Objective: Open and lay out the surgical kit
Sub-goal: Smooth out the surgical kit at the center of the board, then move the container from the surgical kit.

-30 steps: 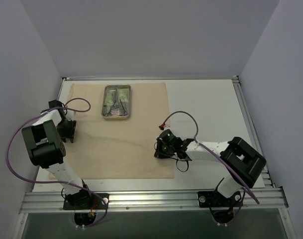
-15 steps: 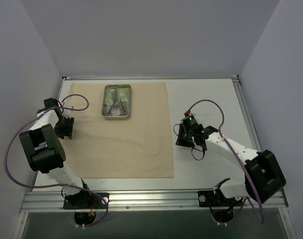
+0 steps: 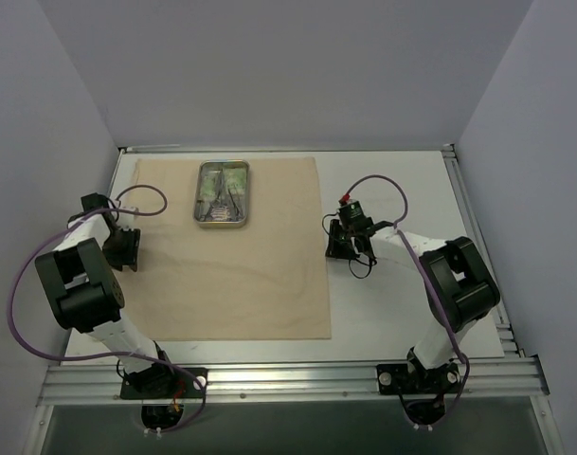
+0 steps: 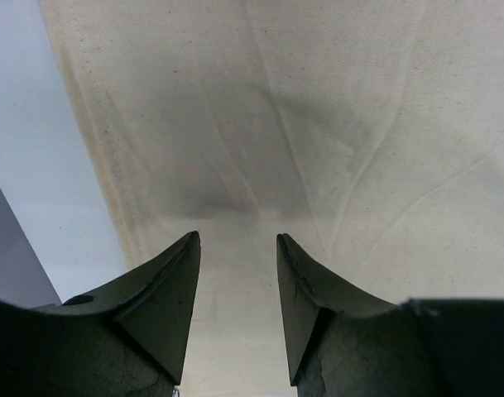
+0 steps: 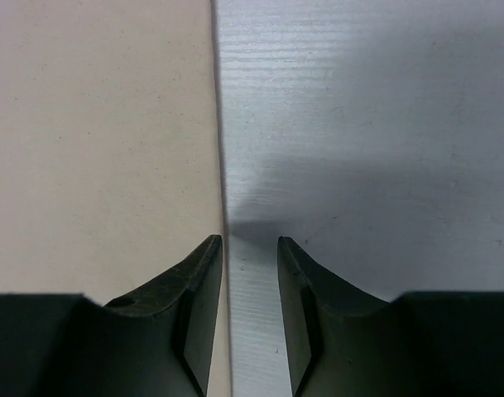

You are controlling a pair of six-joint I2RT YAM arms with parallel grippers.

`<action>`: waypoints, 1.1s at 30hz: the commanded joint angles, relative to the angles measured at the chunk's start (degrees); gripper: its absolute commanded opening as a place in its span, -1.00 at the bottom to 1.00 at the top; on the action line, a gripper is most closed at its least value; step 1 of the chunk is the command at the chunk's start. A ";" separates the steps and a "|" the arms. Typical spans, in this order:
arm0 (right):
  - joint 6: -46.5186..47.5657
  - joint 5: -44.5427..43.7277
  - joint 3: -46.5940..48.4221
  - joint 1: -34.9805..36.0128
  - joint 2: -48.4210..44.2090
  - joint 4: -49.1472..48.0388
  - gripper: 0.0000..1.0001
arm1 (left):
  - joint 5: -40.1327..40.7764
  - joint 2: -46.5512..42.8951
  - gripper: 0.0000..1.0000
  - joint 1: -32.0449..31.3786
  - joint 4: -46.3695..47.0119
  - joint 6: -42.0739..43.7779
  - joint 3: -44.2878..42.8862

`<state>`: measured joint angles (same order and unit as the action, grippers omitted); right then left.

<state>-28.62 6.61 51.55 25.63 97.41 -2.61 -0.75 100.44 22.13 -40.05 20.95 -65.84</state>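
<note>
The surgical kit's beige cloth [image 3: 241, 275] lies spread flat on the white table. Its small steel tray [image 3: 223, 193] stands on the cloth's far part, with scissor-like steel instruments [image 3: 229, 201] and something greenish inside. My left gripper [image 3: 129, 254] hangs low over the cloth's left edge; in the left wrist view it [image 4: 237, 240] is open, with only creased cloth [image 4: 334, 124] below. My right gripper [image 3: 336, 248] sits at the cloth's right edge; it [image 5: 249, 241] is open, the cloth edge [image 5: 220, 124] running by its left finger and bare table between the jaws.
White table [image 3: 402, 190] shows to the right of the cloth and as a narrow strip [image 4: 61, 165] on its left. Grey walls close in the back and both sides. An aluminium rail [image 3: 297, 379] with both arm bases runs along the near edge.
My right gripper has left the cloth's near right part, travelled away and rightward to the cloth's right edge, and gone from shut to open. The left gripper has shifted only slightly.
</note>
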 commanded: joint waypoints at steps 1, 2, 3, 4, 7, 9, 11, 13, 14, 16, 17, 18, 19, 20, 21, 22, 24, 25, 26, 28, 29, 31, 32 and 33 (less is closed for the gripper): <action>1.29 -5.10 3.19 0.21 -2.39 2.78 -0.39 | -3.98 -3.57 0.02 -0.24 -0.28 -0.03 -3.58; 1.46 -6.42 4.51 0.13 -3.35 5.83 -0.38 | -5.30 -4.28 0.02 -0.51 -0.90 -0.12 -4.63; 1.72 -10.00 6.18 0.30 -3.80 6.82 -0.37 | -7.75 -4.99 0.02 -0.86 -1.95 -0.47 -5.60; 2.25 -11.43 9.76 0.56 -4.06 7.53 -0.35 | -8.90 -5.60 0.03 -1.21 -2.22 -0.73 -7.61; 3.57 -14.16 15.93 2.58 -1.97 8.15 -0.17 | -12.16 -7.28 0.04 -1.83 -2.05 -2.22 -10.00; 5.06 -14.00 23.39 4.86 0.49 8.15 -0.11 | -12.60 -6.84 0.05 -1.92 -0.91 -3.54 -10.71; 5.77 -13.64 30.93 6.36 5.23 8.32 -0.06 | -12.78 -5.35 0.05 -2.26 -0.64 -4.25 -12.80; 5.60 -12.68 35.18 7.85 9.79 7.71 -0.04 | -13.65 -3.08 0.05 -3.05 -2.48 -4.16 -15.53; 5.07 -11.02 38.68 8.03 11.30 6.58 -0.04 | -14.18 -2.19 0.05 -3.75 -3.27 -4.08 -18.50; 4.11 -9.17 41.51 8.56 14.20 4.91 -0.04 | -15.06 -0.09 0.07 -6.74 -4.07 -4.51 -21.33; 3.58 -7.94 42.66 8.56 16.83 3.33 -0.04 | -16.37 0.80 0.10 -8.14 -4.07 -4.86 -22.65; 2.27 -7.58 44.32 8.65 18.07 2.45 -0.03 | -16.82 1.85 0.14 -10.94 -3.37 -5.21 -25.10; 1.65 -7.23 44.86 8.56 20.26 0.70 -0.04 | -16.82 4.04 0.24 -12.45 -2.76 -5.74 -26.34; 0.94 -7.23 45.21 8.56 21.32 -0.80 -0.04 | -16.21 5.28 0.26 -13.94 -1.79 -6.61 -27.66; -0.11 -6.79 45.39 8.39 22.20 -1.42 -0.04 | -15.86 6.68 0.28 -15.44 -1.44 -6.97 -30.28; -0.64 -5.05 45.22 8.04 23.78 -1.95 -0.04 | -15.51 9.57 0.29 -18.23 -1.26 -7.15 -31.70; -1.35 -3.98 43.91 7.69 24.93 -2.57 -0.04 | -14.37 12.66 0.29 -20.36 -0.55 -8.73 -35.64; -1.44 -3.98 43.20 7.25 25.55 -2.92 -0.05 | -13.75 15.80 0.29 -21.50 -0.47 -9.43 -37.06; -1.52 -3.98 42.15 7.07 25.55 -3.19 -0.05 | -12.88 17.40 0.27 -21.78 -0.55 -11.00 -38.29; -1.61 -3.89 39.43 6.20 25.64 -4.32 -0.05 | -9.63 21.88 0.25 -24.23 -0.90 -12.68 -42.07; -1.61 -3.80 38.55 5.93 25.64 -4.68 -0.05 | -9.10 23.03 0.23 -24.41 -1.17 -13.56 -43.13; -1.70 -3.36 36.97 5.31 26.17 -5.21 -0.05 | -6.81 26.11 0.21 -25.20 -1.34 -14.01 -45.67; -1.70 -3.10 36.70 4.88 26.52 -5.30 -0.05 | -6.02 26.90 0.20 -25.47 -1.43 -14.01 -46.39; -1.70 -2.84 36.52 4.70 26.78 -5.39 -0.05 | -5.32 28.13 0.17 -25.73 -1.43 -14.01 -46.91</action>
<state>-29.56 2.66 88.55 31.29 124.40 -4.86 -9.65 127.11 -3.60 -41.41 9.43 -108.62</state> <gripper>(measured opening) 0.476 0.592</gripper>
